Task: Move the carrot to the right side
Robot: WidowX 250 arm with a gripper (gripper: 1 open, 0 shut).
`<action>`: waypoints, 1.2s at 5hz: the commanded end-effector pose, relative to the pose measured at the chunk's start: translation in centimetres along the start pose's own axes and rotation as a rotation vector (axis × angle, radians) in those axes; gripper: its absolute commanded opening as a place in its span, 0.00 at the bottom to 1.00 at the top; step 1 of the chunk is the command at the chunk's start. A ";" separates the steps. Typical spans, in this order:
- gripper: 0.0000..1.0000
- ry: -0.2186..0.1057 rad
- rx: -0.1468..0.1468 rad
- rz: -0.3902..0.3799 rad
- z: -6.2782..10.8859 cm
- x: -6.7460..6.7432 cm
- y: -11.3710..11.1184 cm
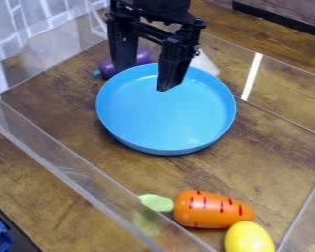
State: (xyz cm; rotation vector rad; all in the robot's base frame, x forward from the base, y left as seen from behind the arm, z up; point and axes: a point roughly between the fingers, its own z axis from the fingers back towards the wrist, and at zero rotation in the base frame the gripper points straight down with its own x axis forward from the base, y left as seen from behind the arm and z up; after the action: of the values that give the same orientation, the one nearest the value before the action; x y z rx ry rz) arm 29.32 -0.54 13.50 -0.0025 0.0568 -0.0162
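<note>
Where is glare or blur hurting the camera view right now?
In the camera view, bright streaks glare off the clear wall at right; the carrot reads clearly, though its leafy top looks smeared behind the near clear edge; the gripper is dark, with little finger detail.

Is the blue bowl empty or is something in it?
Empty: the blue bowl shows only bare blue floor. The carrot lies outside it on the table, near the front.

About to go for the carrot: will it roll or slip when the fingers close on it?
The carrot lies on its side and looks round and tapered, so a nudge would probably roll it in a curve. Its glossy plastic surface may slip toward the narrow end. It touches or nearly touches the yellow toy, which could shift too. The gripper is open, far off above the blue bowl.
</note>
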 end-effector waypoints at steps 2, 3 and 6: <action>1.00 0.025 -0.005 -0.116 -1.6 -0.7 -1.7; 1.00 0.038 -0.006 -0.234 -2.2 -0.8 -3.2; 1.00 0.019 0.046 -0.797 -5.5 -2.9 -4.5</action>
State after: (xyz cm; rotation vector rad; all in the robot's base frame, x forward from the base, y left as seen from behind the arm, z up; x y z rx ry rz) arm 25.56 -4.83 6.36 0.0027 0.1481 -0.8032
